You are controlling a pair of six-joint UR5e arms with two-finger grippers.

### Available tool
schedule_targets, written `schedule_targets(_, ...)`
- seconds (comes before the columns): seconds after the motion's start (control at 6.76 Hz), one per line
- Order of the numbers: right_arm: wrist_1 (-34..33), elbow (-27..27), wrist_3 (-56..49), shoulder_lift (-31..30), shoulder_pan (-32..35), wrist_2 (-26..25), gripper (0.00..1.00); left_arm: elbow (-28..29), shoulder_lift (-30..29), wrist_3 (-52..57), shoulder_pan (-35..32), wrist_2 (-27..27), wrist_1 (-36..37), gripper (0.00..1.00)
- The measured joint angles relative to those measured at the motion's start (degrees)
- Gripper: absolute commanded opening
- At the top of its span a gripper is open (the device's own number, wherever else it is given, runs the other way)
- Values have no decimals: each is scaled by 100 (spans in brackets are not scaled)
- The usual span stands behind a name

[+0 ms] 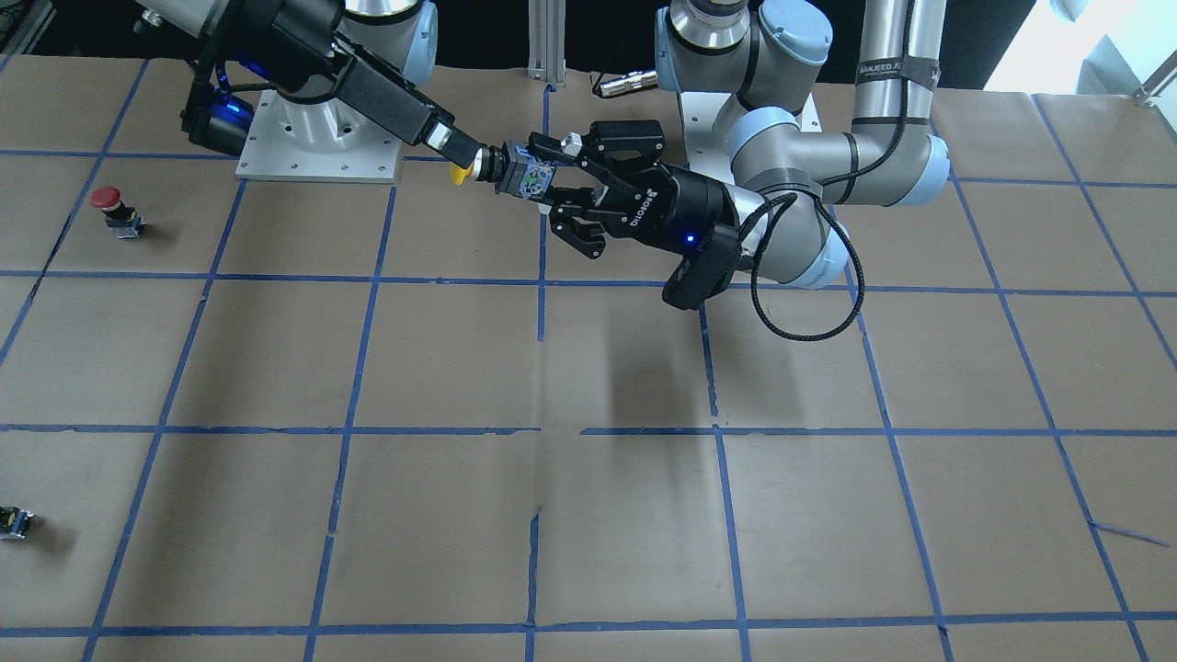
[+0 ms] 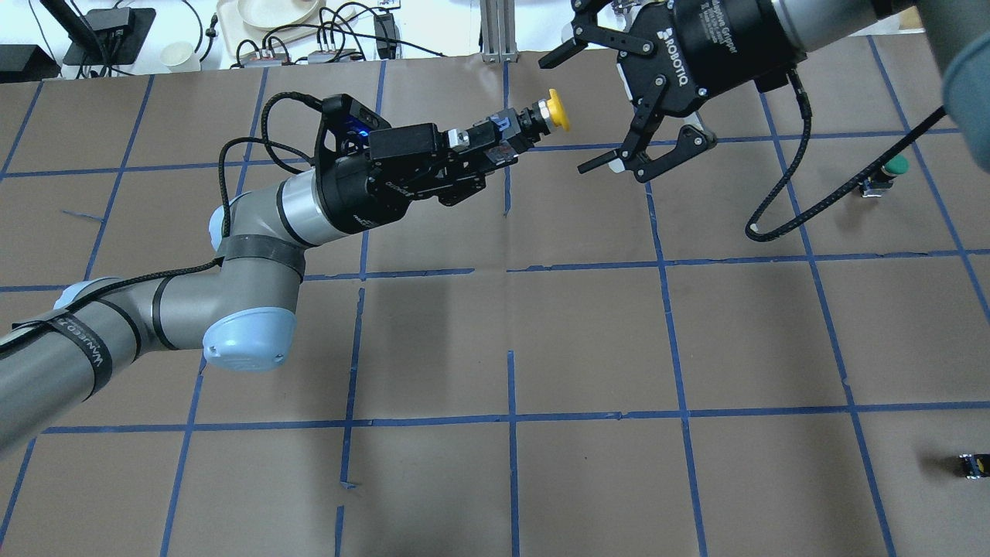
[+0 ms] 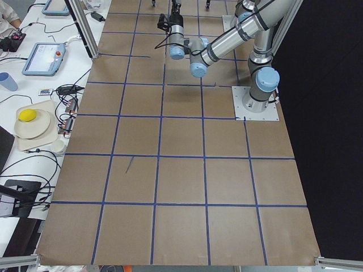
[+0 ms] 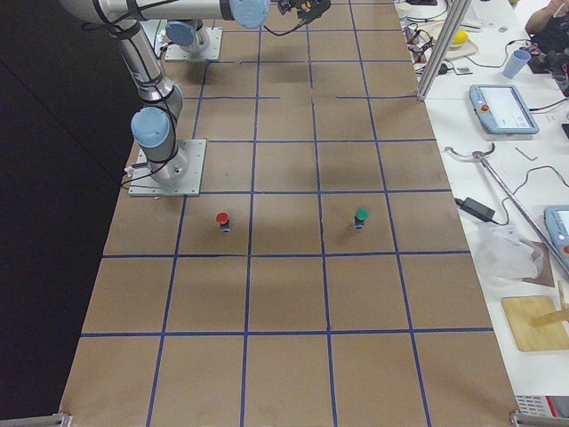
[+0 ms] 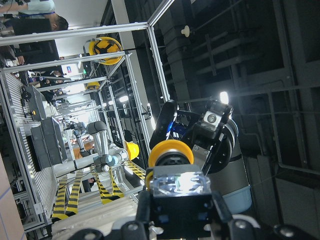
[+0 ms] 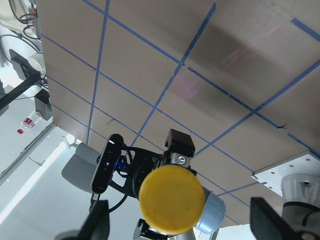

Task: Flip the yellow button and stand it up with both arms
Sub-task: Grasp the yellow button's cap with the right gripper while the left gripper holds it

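A: Where is the yellow button?
B: Aloft — its block body pinched by the left gripper, cap towards the right gripper.
A: And that one?
B: Spread wide, seemingly just clear of the cap.

Above the table, the button hangs between both grippers: the left gripper has its jaws around the body, and the cap faces the right gripper. A second button stands on the robot's right.

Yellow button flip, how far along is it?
Done: yellow button lifted off the table, its body clamped in the left hand. In hand: the open right hand brackets the cap, not gripping. Left: passing it over, flipping it, standing it on the table.
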Motion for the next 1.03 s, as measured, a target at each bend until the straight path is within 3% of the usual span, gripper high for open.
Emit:
schedule_targets(0.74,-96,-71,171,97,-116,-264,98,58,8,-10,-163,-17,-22,6)
schedule_targets(1.03,-71,-75,174,50,-166,-285,93,57,8,-11,-166,0,-22,6)
